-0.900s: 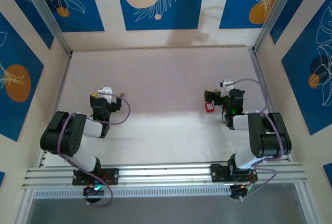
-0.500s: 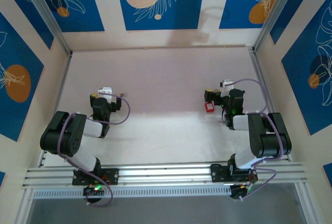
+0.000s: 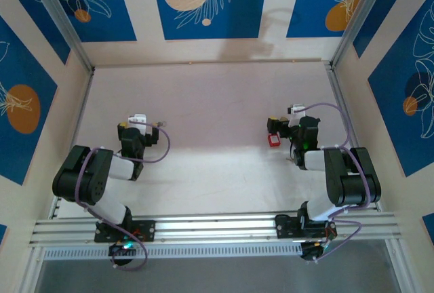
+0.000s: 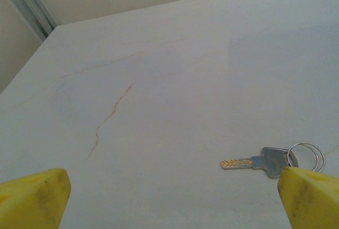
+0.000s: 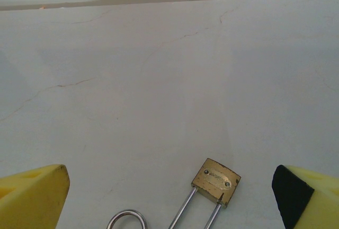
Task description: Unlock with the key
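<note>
The key (image 4: 265,161), small and silvery with a brassy blade and a wire ring, lies flat on the table close to the right fingertip of my left gripper (image 4: 172,202), which is open and empty. From above, the key (image 3: 160,125) is a tiny speck just right of the left gripper (image 3: 139,128). My right gripper (image 5: 169,197) is open too. Between its fingertips lies a small brass lock body (image 5: 216,180), its two silver shackle rods running off the bottom edge. From above, a red padlock (image 3: 274,140) sits against the right gripper (image 3: 288,125).
A curved shackle (image 5: 127,219) lies left of the shackle rods at the bottom edge. The pale table (image 3: 217,96) has fine cracks and stretches to blue-patterned walls at the back and sides. An aluminium rail (image 3: 217,228) runs along the near edge.
</note>
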`<state>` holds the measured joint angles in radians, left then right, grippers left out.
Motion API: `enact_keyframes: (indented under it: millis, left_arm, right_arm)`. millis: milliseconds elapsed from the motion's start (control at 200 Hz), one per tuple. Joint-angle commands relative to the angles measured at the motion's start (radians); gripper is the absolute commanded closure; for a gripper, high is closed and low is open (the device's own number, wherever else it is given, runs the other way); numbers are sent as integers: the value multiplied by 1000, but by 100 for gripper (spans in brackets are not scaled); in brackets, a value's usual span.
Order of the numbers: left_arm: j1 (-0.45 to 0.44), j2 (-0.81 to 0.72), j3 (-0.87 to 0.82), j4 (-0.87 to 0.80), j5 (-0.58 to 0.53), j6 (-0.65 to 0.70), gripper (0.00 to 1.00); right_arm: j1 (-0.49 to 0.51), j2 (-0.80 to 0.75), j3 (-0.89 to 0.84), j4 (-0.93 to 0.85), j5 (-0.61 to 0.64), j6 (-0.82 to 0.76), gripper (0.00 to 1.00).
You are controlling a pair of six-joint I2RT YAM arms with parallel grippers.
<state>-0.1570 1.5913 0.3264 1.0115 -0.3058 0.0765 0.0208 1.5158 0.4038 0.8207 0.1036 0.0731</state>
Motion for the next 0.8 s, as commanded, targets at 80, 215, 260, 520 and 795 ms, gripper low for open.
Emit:
enact_keyframes:
  millis: [80, 215, 260, 520, 795]
  left_arm:
    - [13, -19, 11, 18, 15, -10, 0]
    - [14, -18, 11, 16, 14, -11, 0]
    - [13, -18, 10, 17, 15, -11, 0]
    - [13, -18, 10, 20, 16, -11, 0]
    - [13, -19, 10, 21, 15, -11, 0]
  right_arm:
    - [5, 7, 2, 10, 20, 5, 1]
    - [4, 7, 2, 10, 17, 7, 1]
    - [-4, 7, 7, 1, 1, 10, 1]
    - [-25, 7, 14, -17, -46, 21, 1]
    - [-25, 7, 14, -17, -46, 20, 1]
